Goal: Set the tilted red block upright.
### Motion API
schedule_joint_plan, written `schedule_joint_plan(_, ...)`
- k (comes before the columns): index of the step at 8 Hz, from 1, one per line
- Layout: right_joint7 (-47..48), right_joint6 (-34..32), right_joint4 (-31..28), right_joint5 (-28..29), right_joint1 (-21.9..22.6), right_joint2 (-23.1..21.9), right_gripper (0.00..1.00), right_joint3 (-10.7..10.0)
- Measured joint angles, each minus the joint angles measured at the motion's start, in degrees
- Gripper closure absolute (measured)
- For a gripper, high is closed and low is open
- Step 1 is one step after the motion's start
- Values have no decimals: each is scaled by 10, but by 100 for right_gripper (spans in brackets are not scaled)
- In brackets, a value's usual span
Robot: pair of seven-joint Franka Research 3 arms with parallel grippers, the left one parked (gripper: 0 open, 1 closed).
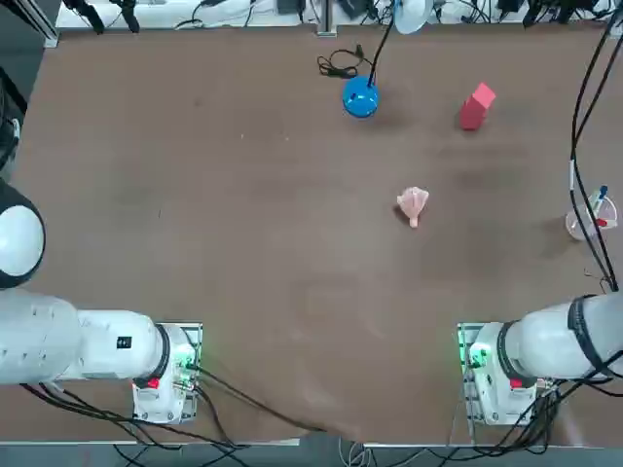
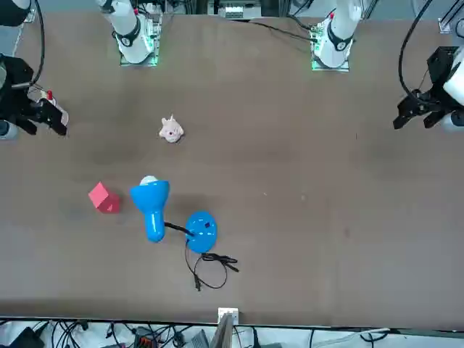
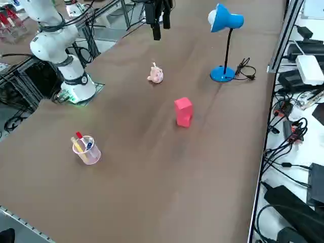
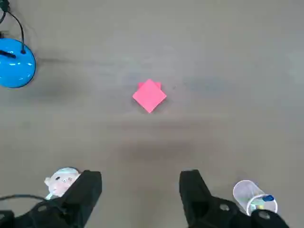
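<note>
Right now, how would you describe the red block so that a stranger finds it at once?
Start at the blue lamp on the brown table. The red block stands alone beside its base, nearer than the pink toy. It is the only red, box-shaped thing, taller than wide.

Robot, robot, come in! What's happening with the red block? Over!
Right gripper open, high above the table. Red block untouched, standing alone. Nothing in the way: pink toy and lamp sit apart.

White rounded right arm (image 1: 560, 341) with black cables, green-lit base, black gripper (image 4: 140, 190).
</note>
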Motion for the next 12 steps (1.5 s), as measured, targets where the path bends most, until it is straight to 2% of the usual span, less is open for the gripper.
schedule_joint_plan(4,0,0,1,0,2,1,0,0)
schedule_joint_plan(7,-28,0,15,-8,15,34,0,0)
schedule_joint_plan(10,-175,25,19,-9,14,89,0,-2)
schedule_joint_plan(12,-286,70,16,-10,7,122,0,-6)
